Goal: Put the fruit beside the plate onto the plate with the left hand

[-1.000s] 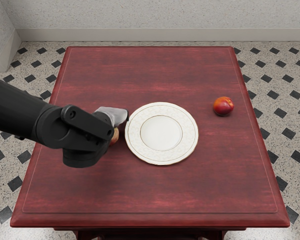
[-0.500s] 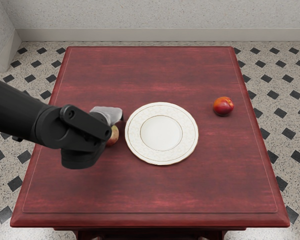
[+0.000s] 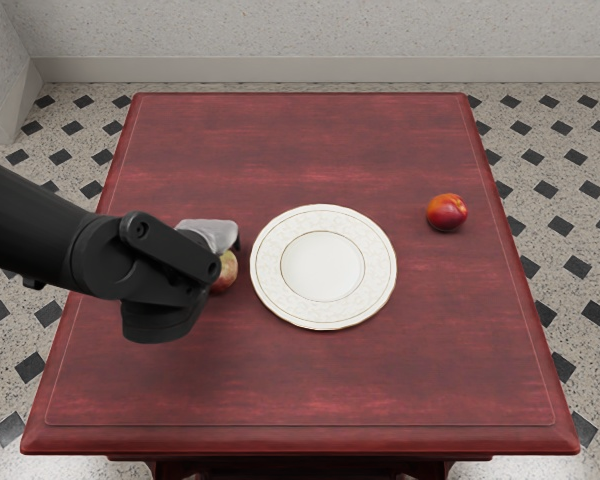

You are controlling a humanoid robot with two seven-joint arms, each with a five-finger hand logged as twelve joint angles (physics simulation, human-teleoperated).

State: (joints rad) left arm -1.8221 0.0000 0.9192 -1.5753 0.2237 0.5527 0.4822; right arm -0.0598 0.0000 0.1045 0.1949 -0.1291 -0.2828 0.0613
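Now the left arm [image 3: 75, 248] reaches in from the left edge and lies low across the near-left part of the dark red table [image 3: 300, 140], its bulky black forearm and wrist covering most of what is under it. The grey left hand [image 3: 208, 236] shows only as a small patch past the wrist, just left of the plate [image 3: 378, 266]. From this angle it is impossible to tell whether the hand is closed on anything or held apart. The fruit next to the plate [image 3: 226, 271], a small yellowish-red piece, sits on the tabletop just off the plate's left rim, tucked against the end of the wrist and half hidden by it; whether the hand touches it cannot be made out. Compared with a second ago, the hand and wrist sit a little farther left, away from the plate's rim, so a dark gap of table now shows between the grey patch and the plate. More of the fruit is uncovered than before, when only a thin sliver peeked out. The fruit itself appears to lie in the same spot on the wood, not on the plate. The white plate with its patterned rim stays put near the middle of the table and holds nothing. A second fruit [image 3: 447, 212], red and round, rests well apart to the right, unchanged.
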